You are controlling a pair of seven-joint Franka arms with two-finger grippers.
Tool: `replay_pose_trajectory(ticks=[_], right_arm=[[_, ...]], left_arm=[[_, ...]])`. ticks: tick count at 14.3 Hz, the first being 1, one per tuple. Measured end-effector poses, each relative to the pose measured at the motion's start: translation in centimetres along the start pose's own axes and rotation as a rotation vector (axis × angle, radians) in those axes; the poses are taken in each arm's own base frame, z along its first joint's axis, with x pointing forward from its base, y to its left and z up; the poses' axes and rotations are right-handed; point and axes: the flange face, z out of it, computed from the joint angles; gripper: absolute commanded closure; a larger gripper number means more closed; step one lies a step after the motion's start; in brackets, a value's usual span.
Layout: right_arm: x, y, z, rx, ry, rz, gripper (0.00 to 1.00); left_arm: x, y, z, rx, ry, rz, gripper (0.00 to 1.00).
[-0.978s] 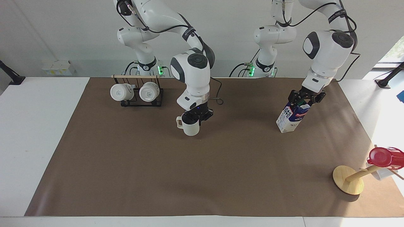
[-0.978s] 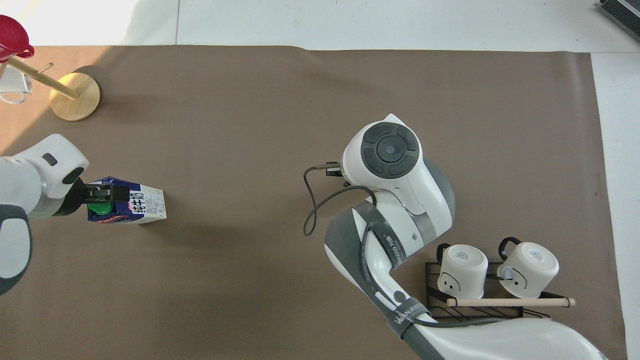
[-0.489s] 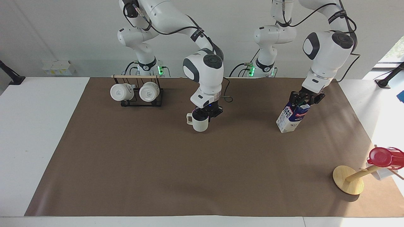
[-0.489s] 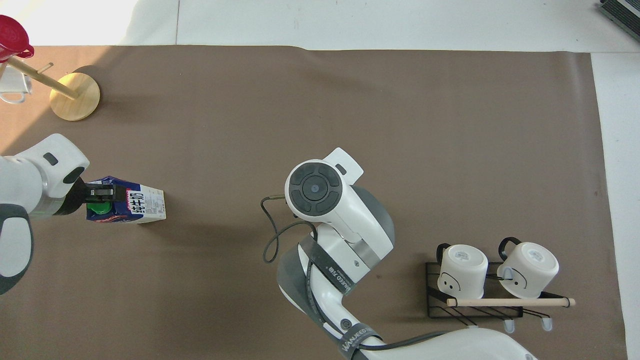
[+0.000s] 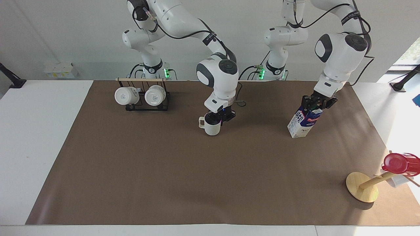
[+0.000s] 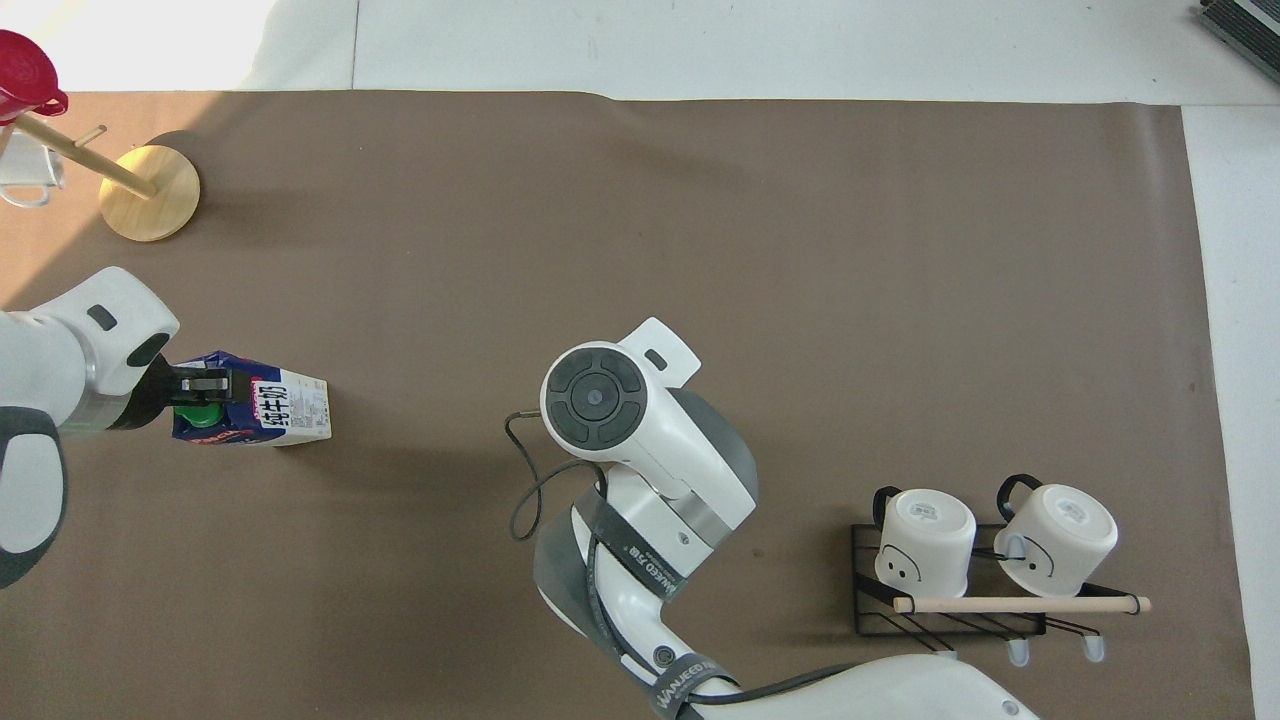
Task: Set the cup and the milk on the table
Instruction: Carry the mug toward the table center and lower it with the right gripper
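Observation:
The cream-white cup hangs upright from my right gripper, which is shut on its rim, handle pointing toward the rack. It is over the middle of the brown paper sheet of the table; whether its base touches the paper I cannot tell. In the overhead view the right arm's wrist hides the cup. The blue-and-white milk stands upright on the paper toward the left arm's end. My left gripper is closing on its slanted top by the green cap.
A black rack with a wooden rod holds two glossy white mugs near the right arm's base. A round wooden stand carrying a red cup sits at the left arm's end, farther from the robots.
My right gripper has carried the cup sideways toward the milk. My left gripper's fingers have drawn together on the milk's top; the carton has stayed in place.

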Motion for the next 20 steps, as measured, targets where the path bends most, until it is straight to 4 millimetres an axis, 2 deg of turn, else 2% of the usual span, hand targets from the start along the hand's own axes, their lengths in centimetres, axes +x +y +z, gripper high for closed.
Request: replay_pose_trajectory(ticks=[2, 3, 4, 5, 6, 7, 10, 13, 15, 17, 20], right_arm=[[-0.2, 0.1, 0.4, -0.006, -0.007, 0.0, 0.74], [-0.2, 0.1, 0.6, -0.007, -0.009, 0.0, 0.48], [-0.2, 0.1, 0.6, -0.007, -0.009, 0.0, 0.29], [-0.2, 0.1, 0.6, -0.007, -0.009, 0.0, 0.19], [-0.2, 0.1, 0.6, -0.006, -0.008, 0.001, 0.03], [-0.2, 0.1, 0.5, -0.005, -0.007, 0.002, 0.0], [0.3, 0.1, -0.7, 0.015, 0.018, 0.033, 0.0], [1.1, 1.0, -3.9, 0.044, 0.059, 0.055, 0.0], [1.7, 2.2, -6.1, 0.061, 0.085, 0.074, 0.0], [2.6, 4.3, -8.5, 0.075, 0.096, 0.115, 0.0], [4.3, 9.9, -12.9, 0.075, 0.097, 0.193, 0.0]], left_arm=[[0.1, 0.0, -0.3, 0.0, 0.003, -0.003, 0.48], [0.2, 0.1, -0.5, 0.0, 0.005, -0.004, 0.48], [0.3, 0.1, -0.8, 0.0, 0.009, -0.005, 0.48], [0.4, 0.1, -1.0, 0.0, 0.013, -0.006, 0.48], [0.5, 0.2, -1.4, 0.0, 0.018, -0.008, 0.48], [0.6, 0.2, -1.8, -0.001, 0.016, -0.01, 0.48], [1.0, 0.9, -3.8, -0.001, 0.007, -0.028, 0.48], [1.1, 2.9, -5.6, -0.002, 0.006, -0.044, 0.48], [1.1, 4.4, -6.0, -0.004, 0.006, -0.053, 0.48], [0.9, 5.8, -6.1, -0.006, 0.005, -0.064, 0.48], [0.3, 9.2, -6.7, -0.009, -0.006, -0.081, 0.48]])
